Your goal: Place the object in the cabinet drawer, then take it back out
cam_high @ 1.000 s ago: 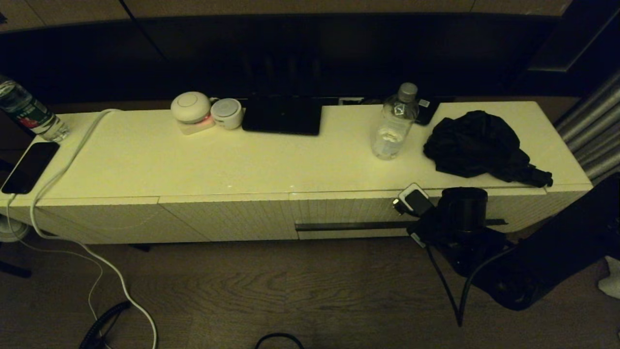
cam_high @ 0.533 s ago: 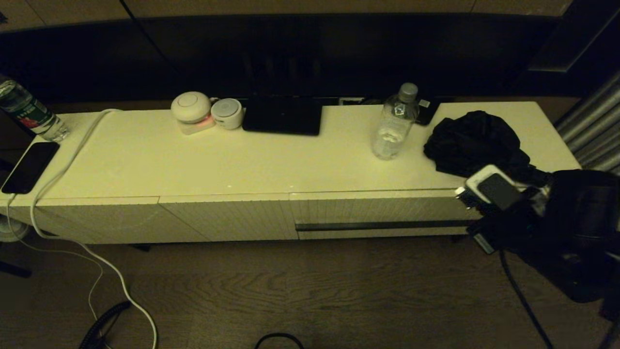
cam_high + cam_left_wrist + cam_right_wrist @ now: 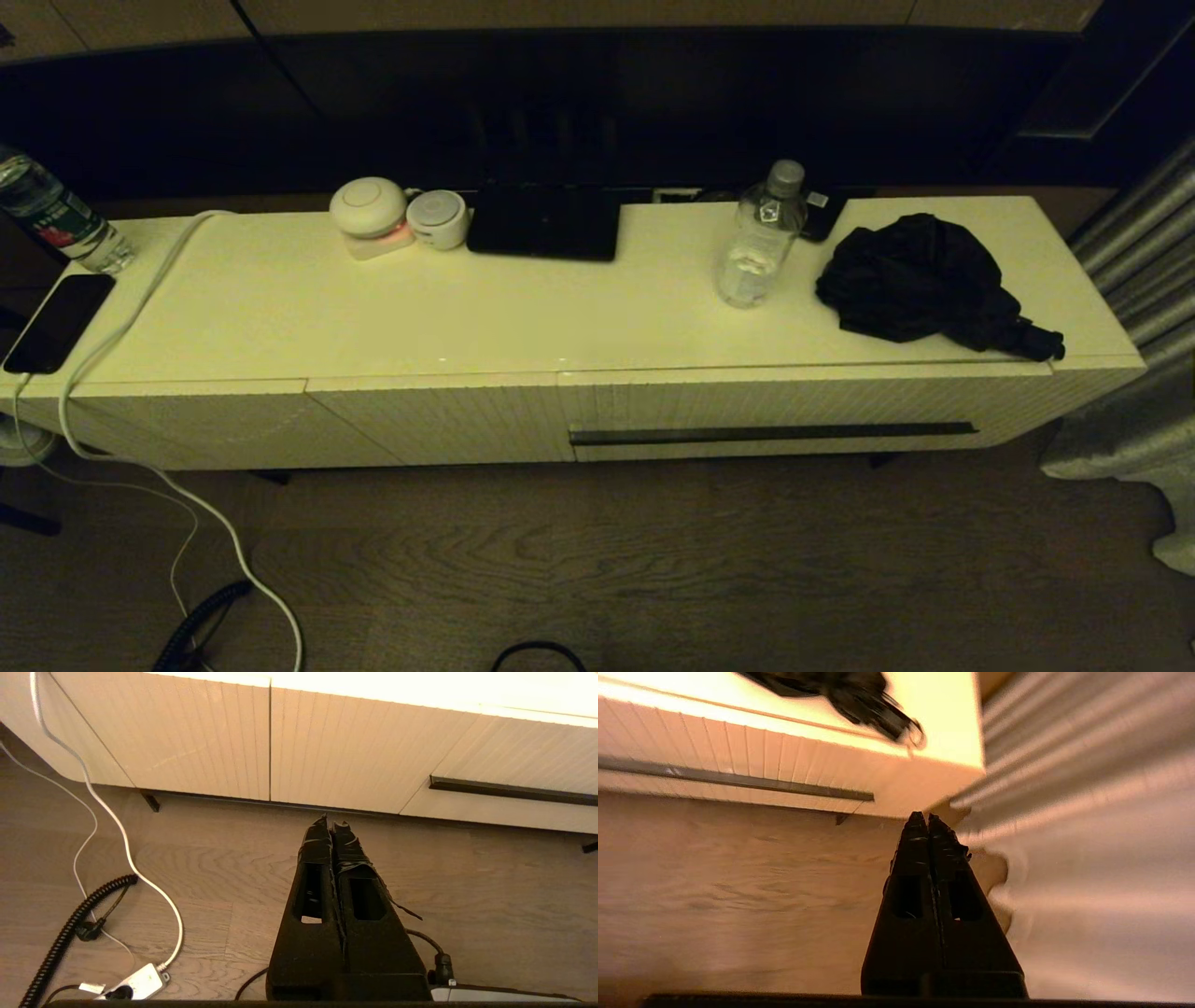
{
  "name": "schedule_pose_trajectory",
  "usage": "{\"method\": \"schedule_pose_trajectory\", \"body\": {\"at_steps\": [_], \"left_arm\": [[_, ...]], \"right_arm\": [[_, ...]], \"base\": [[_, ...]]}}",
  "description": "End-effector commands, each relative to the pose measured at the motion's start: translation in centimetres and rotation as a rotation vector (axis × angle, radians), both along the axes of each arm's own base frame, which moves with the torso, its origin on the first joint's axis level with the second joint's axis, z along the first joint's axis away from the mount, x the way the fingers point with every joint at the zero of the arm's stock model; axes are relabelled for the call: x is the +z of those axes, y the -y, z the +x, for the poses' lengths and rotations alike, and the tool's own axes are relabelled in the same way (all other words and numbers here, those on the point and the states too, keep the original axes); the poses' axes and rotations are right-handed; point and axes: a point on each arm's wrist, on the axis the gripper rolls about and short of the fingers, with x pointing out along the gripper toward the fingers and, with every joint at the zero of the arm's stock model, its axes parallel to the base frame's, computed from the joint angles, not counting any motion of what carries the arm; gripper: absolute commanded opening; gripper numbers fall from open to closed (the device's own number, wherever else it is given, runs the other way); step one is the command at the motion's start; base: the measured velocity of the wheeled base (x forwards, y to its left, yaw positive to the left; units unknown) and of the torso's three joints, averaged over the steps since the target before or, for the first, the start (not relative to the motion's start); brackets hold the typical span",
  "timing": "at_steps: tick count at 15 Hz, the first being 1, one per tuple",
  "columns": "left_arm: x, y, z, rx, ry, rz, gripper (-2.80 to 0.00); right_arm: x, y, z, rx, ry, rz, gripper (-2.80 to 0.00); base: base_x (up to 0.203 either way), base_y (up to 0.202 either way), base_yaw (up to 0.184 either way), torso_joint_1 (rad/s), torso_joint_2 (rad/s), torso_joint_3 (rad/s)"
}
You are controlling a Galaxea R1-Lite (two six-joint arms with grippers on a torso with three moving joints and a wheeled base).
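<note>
Drawer [image 3: 775,411] fully closed; drawer work over. Right gripper [image 3: 928,820] clenched empty, raised well above floor, handle slot [image 3: 738,780] ahead and off to its side. Left gripper [image 3: 332,828] likewise clenched, parked before the cabinet [image 3: 196,742]. Judged step: retreat. Next: arms stay back, drawer stays shut.

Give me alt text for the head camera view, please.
A long cream cabinet with its drawer shut. On top: a clear water bottle and a crumpled black object at the right. No robot arm shows.
</note>
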Motion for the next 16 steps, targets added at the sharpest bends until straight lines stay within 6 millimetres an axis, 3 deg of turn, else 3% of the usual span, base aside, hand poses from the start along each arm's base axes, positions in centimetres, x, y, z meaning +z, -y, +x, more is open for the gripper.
{"method": "schedule_pose_trajectory", "body": {"at_steps": [1,4,6,9,13,16], "left_arm": [[0.0,0.0,0.0,0.000,0.003,-0.001,-2.80],[0.0,0.0,0.0,0.000,0.003,-0.001,-2.80],[0.0,0.0,0.0,0.000,0.003,-0.001,-2.80],[0.0,0.0,0.0,0.000,0.003,-0.001,-2.80],[0.0,0.0,0.0,0.000,0.002,-0.001,-2.80],[0.0,0.0,0.0,0.000,0.001,-0.001,-2.80]], "right_arm": [[-1.5,0.3,-6.7,-0.027,0.166,0.082,-2.80],[-4.8,0.0,-9.1,0.039,0.162,0.184,-2.80],[-8.0,-0.1,-9.5,0.083,0.115,0.219,-2.80],[-11.2,-0.2,-10.1,0.157,0.124,0.253,-2.80],[-14.7,-0.4,-9.1,0.236,0.058,0.304,-2.80],[-15.6,-0.4,-8.5,0.240,0.095,0.307,-2.80]], "base": [[0.000,0.000,0.000,0.000,0.00,0.000],[0.000,0.000,0.000,0.000,0.00,0.000],[0.000,0.000,0.000,0.000,0.00,0.000],[0.000,0.000,0.000,0.000,0.00,0.000],[0.000,0.000,0.000,0.000,0.00,0.000],[0.000,0.000,0.000,0.000,0.00,0.000]]}}
